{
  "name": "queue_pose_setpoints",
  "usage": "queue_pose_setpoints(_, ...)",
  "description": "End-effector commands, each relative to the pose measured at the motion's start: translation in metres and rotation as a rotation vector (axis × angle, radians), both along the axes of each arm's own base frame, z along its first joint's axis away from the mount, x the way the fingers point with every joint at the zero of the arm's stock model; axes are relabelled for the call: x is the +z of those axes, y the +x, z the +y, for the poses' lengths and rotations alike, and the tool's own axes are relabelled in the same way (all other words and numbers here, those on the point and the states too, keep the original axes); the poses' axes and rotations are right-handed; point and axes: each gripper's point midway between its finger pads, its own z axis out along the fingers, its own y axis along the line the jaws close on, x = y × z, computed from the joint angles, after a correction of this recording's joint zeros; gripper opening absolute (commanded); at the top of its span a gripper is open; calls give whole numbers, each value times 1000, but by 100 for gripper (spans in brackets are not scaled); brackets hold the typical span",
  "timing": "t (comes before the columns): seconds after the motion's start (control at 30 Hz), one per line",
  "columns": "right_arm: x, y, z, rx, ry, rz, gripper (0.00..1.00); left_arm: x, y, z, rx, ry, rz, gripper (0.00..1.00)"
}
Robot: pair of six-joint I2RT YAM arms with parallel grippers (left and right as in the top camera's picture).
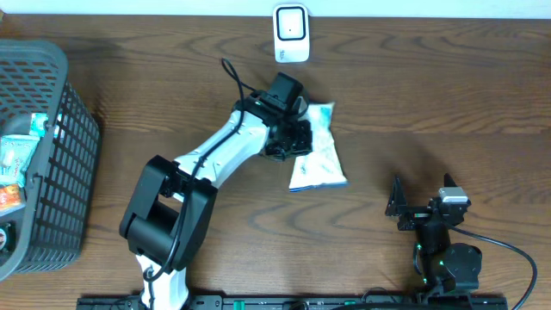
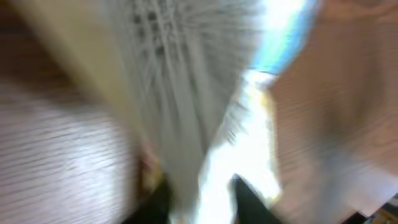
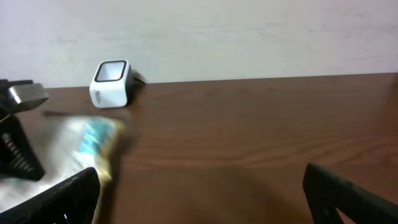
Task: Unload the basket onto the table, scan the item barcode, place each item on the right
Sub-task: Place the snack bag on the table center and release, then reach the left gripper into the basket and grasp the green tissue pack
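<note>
the left pincer (image 1: 288, 138) is hanging just above the middle of the overhead frame, at the end of a white arm that is reaching up from the lower left. the packet (image 1: 320, 159), white with blue print, is lying flat on the brown wooden table (image 1: 448, 95) right against it. the packet's upper left edge is disappearing under the pincer's dark head, while the rest is spreading out to the right and downward towards the centre. i cannot tell whether the fingers are touching the packet or hovering over it, nor whether the jaws are standing apart or clamped on it. the left wrist view is smearing into blur: a pale shape with a blue patch at upper right is filling most of it, and two dark blurs are sitting at the bottom edge on either side.

the white scanner (image 1: 291, 34) is standing at the top centre of the overhead frame, above the pincer and the packet and apart from both.

the right pincer (image 1: 398, 207) is resting at the lower right, well apart from the packet. its jaws are standing wide apart, and in its own wrist view bare wood is showing between the two dark fingers.

a dark mesh basket (image 1: 65, 164) is sitting at the left edge, holding other packaged goods.
</note>
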Motion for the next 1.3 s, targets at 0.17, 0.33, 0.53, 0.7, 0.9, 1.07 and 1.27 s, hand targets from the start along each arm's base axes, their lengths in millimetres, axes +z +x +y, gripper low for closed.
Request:
queue_pose_setpoints(0.17, -1, 0, 3, 12, -12, 2, 99, 69, 42, 31, 123, -96, -141, 91)
queue_pose_setpoints(0.33, -1, 0, 3, 12, -12, 2, 99, 176, 67, 112, 240, -147, -410, 91)
queue_pose_setpoints(0.53, -1, 0, 3, 12, -12, 2, 99, 271, 59, 271, 591, -79, -656, 92)
queue_pose_setpoints(0.7, -1, 0, 3, 12, -12, 2, 99, 311, 35, 397, 896, 26, -769, 92)
queue_pose_setpoints(0.9, -1, 0, 3, 12, -12, 2, 99, 288, -12, 529, 1307, 248, -685, 92)
queue_pose_setpoints(1.07, -1, 0, 3, 12, -12, 2, 99, 222, -22, 570, 1434, 370, -458, 82)
queue_pose_setpoints(1.27, -1, 0, 3, 12, -12, 2, 99, 153, -10, 589, 1437, 408, -274, 80)
